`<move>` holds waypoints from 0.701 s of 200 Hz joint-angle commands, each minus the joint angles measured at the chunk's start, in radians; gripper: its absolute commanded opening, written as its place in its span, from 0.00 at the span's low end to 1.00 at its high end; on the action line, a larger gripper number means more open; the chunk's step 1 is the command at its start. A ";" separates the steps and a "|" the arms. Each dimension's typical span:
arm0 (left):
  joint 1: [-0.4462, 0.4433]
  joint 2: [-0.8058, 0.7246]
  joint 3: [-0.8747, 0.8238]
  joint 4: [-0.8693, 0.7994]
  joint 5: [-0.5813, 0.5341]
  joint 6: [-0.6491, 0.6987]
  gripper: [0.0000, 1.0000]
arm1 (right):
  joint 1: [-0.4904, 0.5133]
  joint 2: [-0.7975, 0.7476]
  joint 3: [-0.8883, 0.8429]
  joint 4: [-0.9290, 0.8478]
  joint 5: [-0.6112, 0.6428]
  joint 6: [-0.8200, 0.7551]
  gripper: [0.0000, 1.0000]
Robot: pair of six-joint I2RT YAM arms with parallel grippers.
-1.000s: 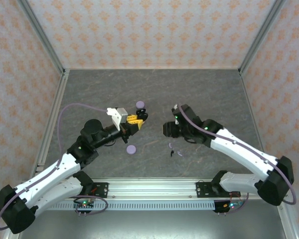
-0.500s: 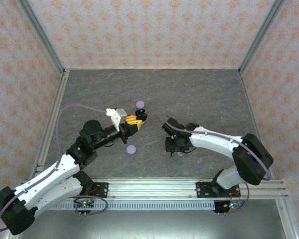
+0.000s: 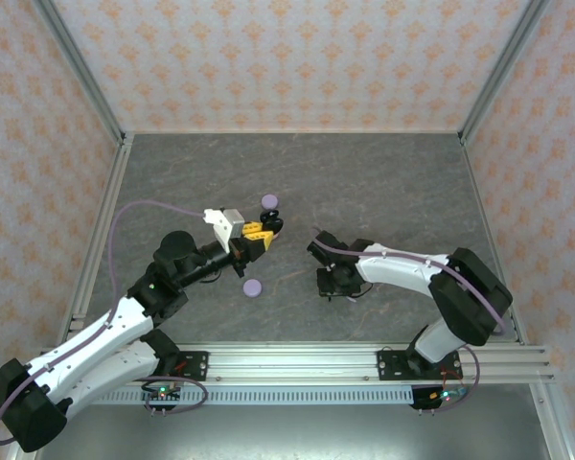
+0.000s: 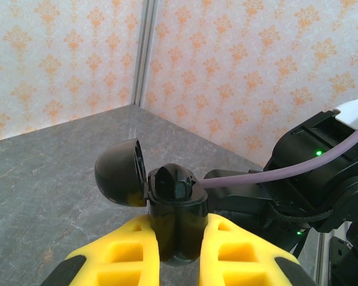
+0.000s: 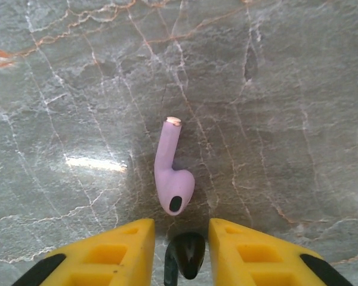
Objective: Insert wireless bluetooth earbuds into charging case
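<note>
My left gripper (image 4: 178, 253) is shut on a black charging case (image 4: 178, 208), held off the table with its lid (image 4: 120, 173) swung open to the left. A black earbud (image 4: 174, 182) sits in one socket. From above, the left gripper (image 3: 259, 233) holds the case (image 3: 273, 223) at mid-table. My right gripper (image 5: 182, 225) is down at the tabletop, its yellow fingers (image 5: 116, 250) narrowly apart with a black earbud (image 5: 190, 253) between them and small gaps on both sides. A lavender earbud (image 5: 172, 176) lies just beyond the fingertips. In the top view the right gripper (image 3: 337, 287) mostly covers these two earbuds, and another lavender one shows beside it.
A round lavender case (image 3: 253, 287) lies between the arms, and another lavender disc (image 3: 269, 202) lies just behind the black case. The dark marbled table (image 3: 383, 182) is fenced by patterned walls. The right arm (image 4: 322, 173) stands close to the held case.
The right gripper has dropped to the table over two of the three loose earbuds and its fingers have narrowed around the black one. The left arm has held still with the case.
</note>
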 commanded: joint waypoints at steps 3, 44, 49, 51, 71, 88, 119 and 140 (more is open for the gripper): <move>-0.008 -0.011 -0.008 0.000 -0.017 0.017 0.04 | 0.007 0.017 -0.017 0.007 0.003 0.009 0.28; -0.008 -0.011 -0.007 -0.003 -0.017 0.017 0.04 | 0.007 0.012 -0.018 0.003 -0.003 0.005 0.21; -0.009 -0.011 -0.007 -0.004 -0.016 0.017 0.04 | 0.007 0.008 -0.017 0.002 -0.003 0.003 0.20; -0.009 -0.011 -0.007 -0.005 -0.016 0.017 0.04 | 0.007 0.007 -0.017 0.001 -0.003 0.003 0.20; -0.008 -0.014 -0.007 -0.006 -0.017 0.017 0.04 | 0.007 -0.011 -0.016 -0.001 -0.002 -0.003 0.18; -0.008 -0.017 -0.007 -0.006 -0.017 0.017 0.04 | 0.007 -0.046 -0.018 0.007 0.000 -0.009 0.18; -0.008 -0.023 -0.014 0.011 -0.015 0.006 0.04 | -0.002 -0.171 -0.018 0.037 0.004 -0.035 0.18; -0.008 -0.022 -0.017 0.031 -0.010 -0.006 0.04 | -0.020 -0.291 -0.006 0.073 -0.009 -0.060 0.19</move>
